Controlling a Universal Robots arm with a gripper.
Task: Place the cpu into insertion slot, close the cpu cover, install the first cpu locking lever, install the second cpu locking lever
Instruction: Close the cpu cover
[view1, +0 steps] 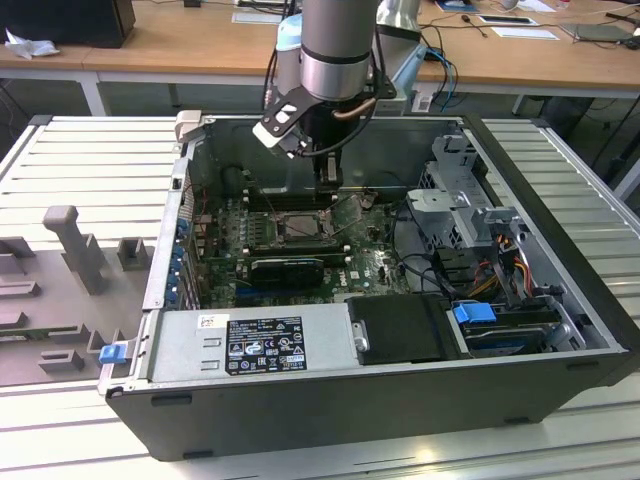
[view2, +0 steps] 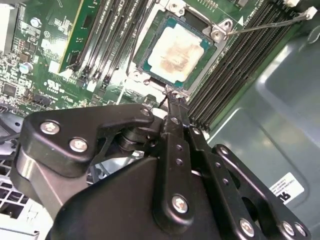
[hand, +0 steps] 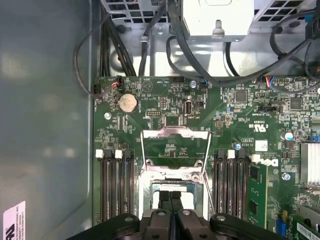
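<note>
The cpu (view2: 175, 50), a pale square chip with a smudged face, lies flat in the insertion slot (view2: 141, 62) on the green motherboard. In the first wrist view the cpu cover (hand: 175, 131) is swung open away from the slot, and green board shows through its window. My gripper (view2: 172, 96) hangs just above the slot's near edge with its black fingers (hand: 165, 200) pressed together and nothing between them. In the exterior view the gripper (view1: 328, 183) reaches down into the open case over the slot (view1: 300, 226). A thin wire locking lever (view2: 260, 24) sticks out from the slot's corner, raised.
Black memory slots (hand: 114, 185) flank the socket on both sides. Cables and a metal drive cage (view1: 465, 200) crowd the case on the exterior view's right. A power supply box (view1: 255, 340) lies along the near wall. A grey fixture (view1: 75, 245) stands outside the case.
</note>
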